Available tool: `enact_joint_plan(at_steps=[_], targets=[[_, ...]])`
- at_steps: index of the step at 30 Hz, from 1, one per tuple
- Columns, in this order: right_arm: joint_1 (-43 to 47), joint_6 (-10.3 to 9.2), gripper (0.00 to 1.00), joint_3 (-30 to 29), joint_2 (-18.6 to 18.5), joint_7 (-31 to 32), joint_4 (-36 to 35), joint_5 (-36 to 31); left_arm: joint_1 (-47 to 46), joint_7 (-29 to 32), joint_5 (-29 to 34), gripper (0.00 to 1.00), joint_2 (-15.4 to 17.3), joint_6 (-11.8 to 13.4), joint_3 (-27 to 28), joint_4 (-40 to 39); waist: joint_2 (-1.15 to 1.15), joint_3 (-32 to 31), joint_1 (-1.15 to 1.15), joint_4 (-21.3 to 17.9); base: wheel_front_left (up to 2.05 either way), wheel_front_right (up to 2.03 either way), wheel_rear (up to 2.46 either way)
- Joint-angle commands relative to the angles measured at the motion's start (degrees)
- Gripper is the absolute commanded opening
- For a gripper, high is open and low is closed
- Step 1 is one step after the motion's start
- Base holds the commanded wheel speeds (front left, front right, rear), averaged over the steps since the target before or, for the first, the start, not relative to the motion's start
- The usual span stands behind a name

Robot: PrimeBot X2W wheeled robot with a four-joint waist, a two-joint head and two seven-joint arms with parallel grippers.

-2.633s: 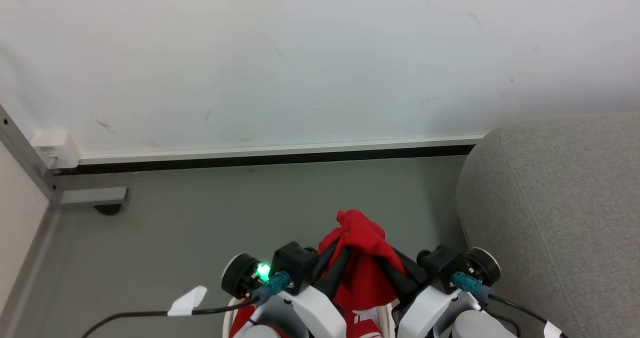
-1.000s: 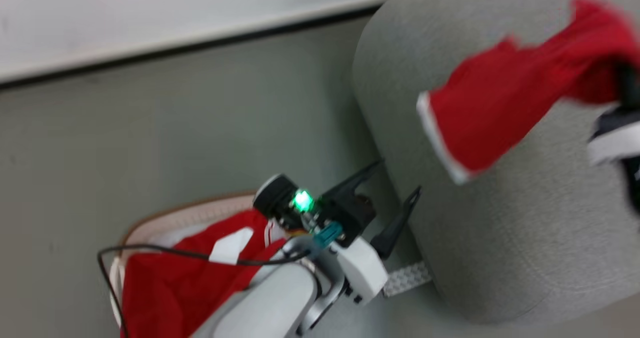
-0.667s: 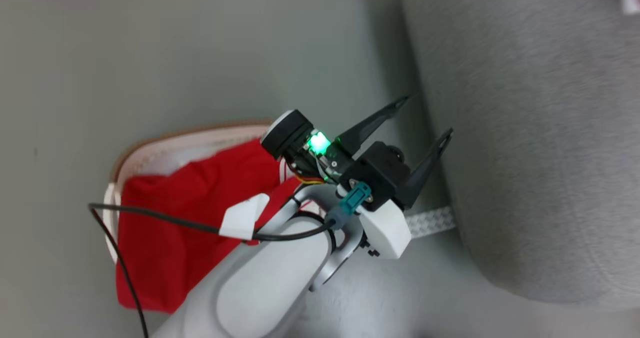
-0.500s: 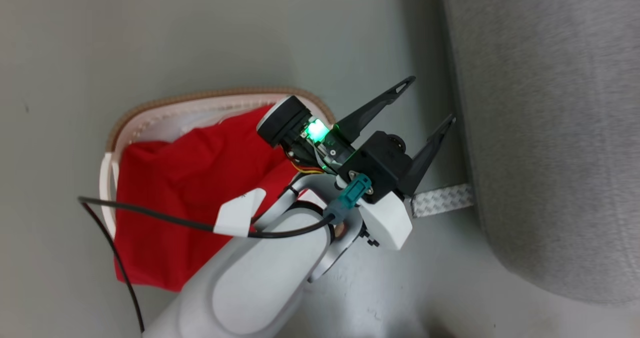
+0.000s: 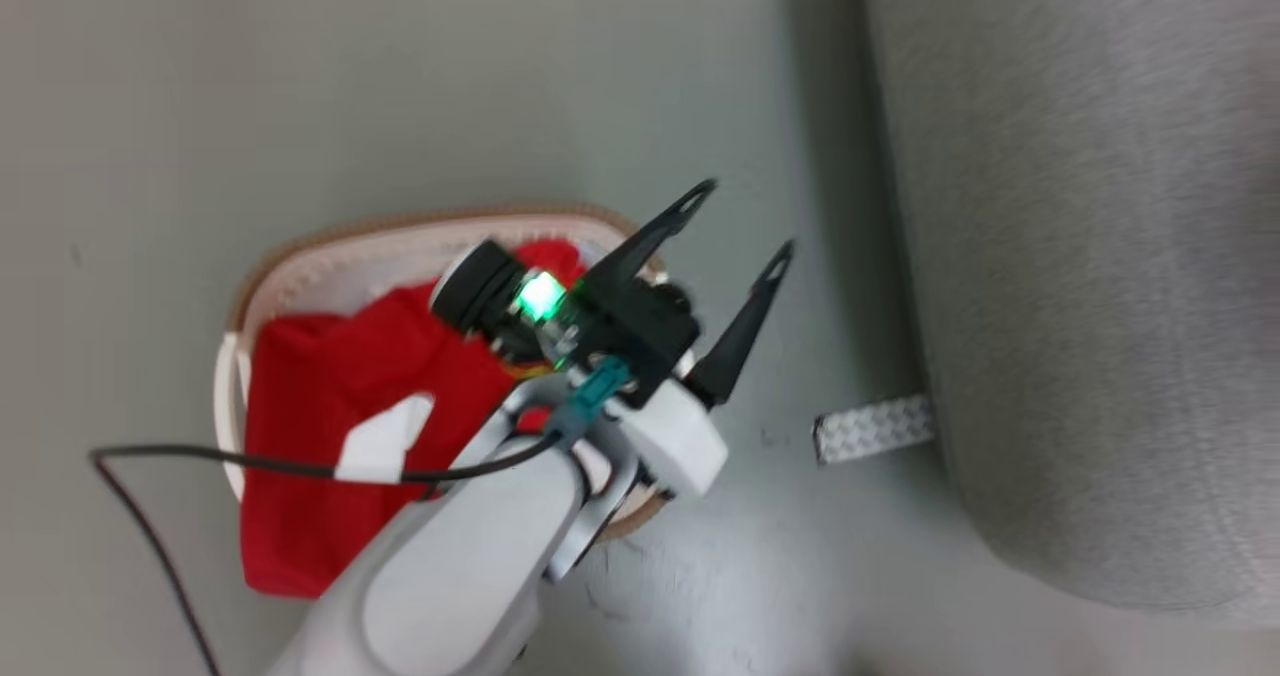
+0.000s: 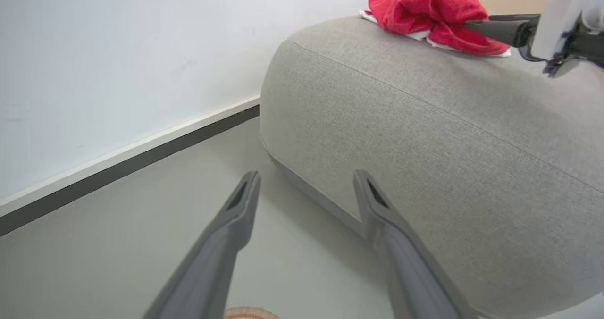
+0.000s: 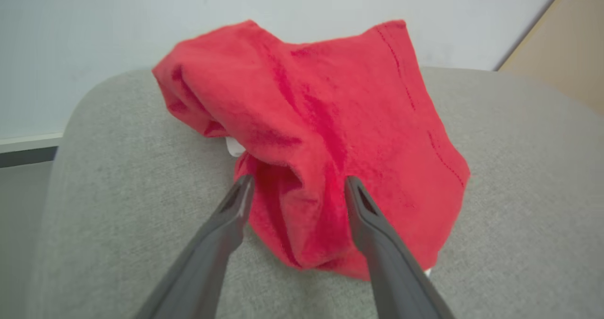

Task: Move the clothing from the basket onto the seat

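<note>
Red garment (image 7: 321, 121) — on grey sofa (image 7: 118, 168); right gripper (image 7: 298, 182) astride it, wide, gripping nothing. Left gripper (image 5: 742, 221) wide, empty. Next — pinch red clothing (image 5: 320, 396) in laundry basket (image 5: 300, 256).

Red clothing (image 6: 427, 7) atop grey seat (image 6: 424, 144)

Holds the left gripper (image 5: 745, 218) low near the rounded end of the seat (image 5: 1080, 256), apart from it, both dark fingers spread wide and aimed at its side, nothing between them. Slants the pale forearm (image 5: 450, 576) up behind, with a green light (image 5: 540, 296) lit at the wrist. Poises the right gripper (image 7: 298, 180) over the seat's top, fingers likewise parted wide, tips close to the cushion.
</note>
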Motion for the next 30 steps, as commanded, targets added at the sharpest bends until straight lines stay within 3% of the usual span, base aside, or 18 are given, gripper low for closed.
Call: enact_joint_plan(at_steps=[1,10,19,26,30], targets=[[4.62,-0.14,1.0,1.32,0.32,0.0,-3.47,0.92,3.08,-1.36,-1.77,1.0,0.91,0.91,0.7,0.65,0.0,-7.8,-0.01,-1.47,0.0,0.0,0.0],[20.02,-0.14,1.0,7.36,2.5,0.01,-18.07,3.83,13.82,-8.39,-7.12,1.0,1.11,4.98,4.36,3.98,0.0,-22.34,-0.01,0.68,0.0,0.0,0.0],[35.92,-0.14,1.0,13.37,4.64,0.02,-30.71,4.55,24.55,-14.12,-11.09,1.0,1.04,9.6,9.32,7.79,0.0,-32.69,-0.01,7.38,0.0,0.0,0.0],[45.67,-0.14,1.0,16.33,8.46,0.01,-35.08,4.69,31.13,-14.47,-10.38,1.0,1.21,10.91,13.91,7.23,0.0,-36.95,-0.01,12.73,0.0,0.0,0.0],[49.28,-0.14,1.0,17.74,10.79,0.01,-35.66,5.11,34.55,-14.46,-9.73,1.0,0.83,10.28,16.83,6.99,0.0,-38.75,-0.01,14.45,0.0,0.0,0.0]])
